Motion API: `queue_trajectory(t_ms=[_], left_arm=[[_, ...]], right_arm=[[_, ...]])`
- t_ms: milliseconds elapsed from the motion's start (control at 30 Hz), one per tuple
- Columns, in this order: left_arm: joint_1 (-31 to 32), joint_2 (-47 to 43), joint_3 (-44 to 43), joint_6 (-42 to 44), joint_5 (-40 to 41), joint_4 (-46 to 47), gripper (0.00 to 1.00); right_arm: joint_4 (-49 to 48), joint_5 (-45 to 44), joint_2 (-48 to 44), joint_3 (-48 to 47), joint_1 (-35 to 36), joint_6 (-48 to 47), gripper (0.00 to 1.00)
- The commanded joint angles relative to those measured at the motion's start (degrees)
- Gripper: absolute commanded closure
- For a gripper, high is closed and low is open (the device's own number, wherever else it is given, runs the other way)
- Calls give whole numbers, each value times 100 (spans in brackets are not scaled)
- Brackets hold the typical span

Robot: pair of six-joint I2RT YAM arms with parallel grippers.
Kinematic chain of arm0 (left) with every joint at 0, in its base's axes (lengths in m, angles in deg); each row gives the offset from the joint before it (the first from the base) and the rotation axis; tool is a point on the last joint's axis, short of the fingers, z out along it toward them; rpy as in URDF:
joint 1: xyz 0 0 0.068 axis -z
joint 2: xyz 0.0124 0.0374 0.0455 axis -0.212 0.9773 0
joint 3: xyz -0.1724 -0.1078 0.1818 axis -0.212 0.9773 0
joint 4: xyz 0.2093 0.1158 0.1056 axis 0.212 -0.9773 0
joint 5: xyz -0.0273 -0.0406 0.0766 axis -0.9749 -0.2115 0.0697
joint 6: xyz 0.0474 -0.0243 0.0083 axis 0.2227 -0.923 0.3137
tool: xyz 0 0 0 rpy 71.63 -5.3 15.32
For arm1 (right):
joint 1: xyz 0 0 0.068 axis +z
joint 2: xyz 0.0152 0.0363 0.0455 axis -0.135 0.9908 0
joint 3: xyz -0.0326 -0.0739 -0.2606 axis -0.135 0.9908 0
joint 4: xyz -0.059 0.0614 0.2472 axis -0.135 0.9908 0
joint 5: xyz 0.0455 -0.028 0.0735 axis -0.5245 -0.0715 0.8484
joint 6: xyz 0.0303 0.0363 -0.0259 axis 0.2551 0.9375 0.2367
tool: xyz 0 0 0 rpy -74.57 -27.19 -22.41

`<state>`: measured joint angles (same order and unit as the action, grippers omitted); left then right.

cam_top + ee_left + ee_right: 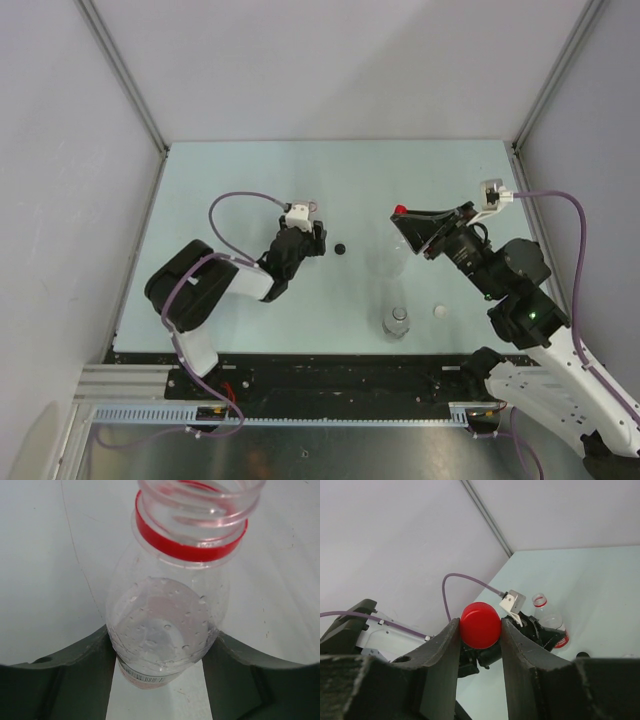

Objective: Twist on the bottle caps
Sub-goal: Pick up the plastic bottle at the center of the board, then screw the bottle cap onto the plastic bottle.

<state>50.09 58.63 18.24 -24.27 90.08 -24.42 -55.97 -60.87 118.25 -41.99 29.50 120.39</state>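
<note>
Your left fingers (85, 675) are closing around the body of the red-ringed bottle (170, 615), its neck open. Your right fingers (440, 655) pinch the red cap (480, 625), held in the air well to the right of that bottle. The step looks like capping it: bring the cap over the neck, square it, then twist down.

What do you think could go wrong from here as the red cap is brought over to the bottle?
1. The right gripper pinches the red cap only across its round side, so it may tilt and cross-thread on the open neck.
2. The left gripper is closing around the bottle at its smooth round body, well below the neck; twisting could spin it in the grip.
3. The loose black cap lies between the arms and may get knocked.
</note>
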Motion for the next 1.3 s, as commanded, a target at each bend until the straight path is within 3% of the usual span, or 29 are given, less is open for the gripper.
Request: queue_trajectory(t_ms=[0, 167, 400, 667, 767, 900, 1000, 1267], left_arm=[[-31, 47, -189, 138, -176, -145, 36], [-23, -252, -241, 723, -324, -250, 44], [-38, -2173, -483, 1992, -1027, -876, 46], [-43, -3902, -737, 3937, -3880, -1409, 44], [-45, -3952, -1244, 4696, -4878, -2248, 43], [-47, -3607, -2125, 5562, -5457, -4080, 43], [-47, -3319, -2582, 5907, -5337, -4963, 43], [-37, -3062, -2707, 5975, -4914, -5697, 42]], right_arm=[[-3, -29, -100, -225, -18, 94, 61], [170, -38, -109, -224, -22, -8, 61], [496, -437, -197, -225, -21, -333, 60], [800, -614, -295, -224, -32, -440, 60], [713, -428, -174, -261, -26, -375, 61], [672, -200, 136, -447, -8, -383, 62], [657, -215, 394, -614, 36, -527, 63], [650, -784, 1002, -1096, 452, -1000, 64]])
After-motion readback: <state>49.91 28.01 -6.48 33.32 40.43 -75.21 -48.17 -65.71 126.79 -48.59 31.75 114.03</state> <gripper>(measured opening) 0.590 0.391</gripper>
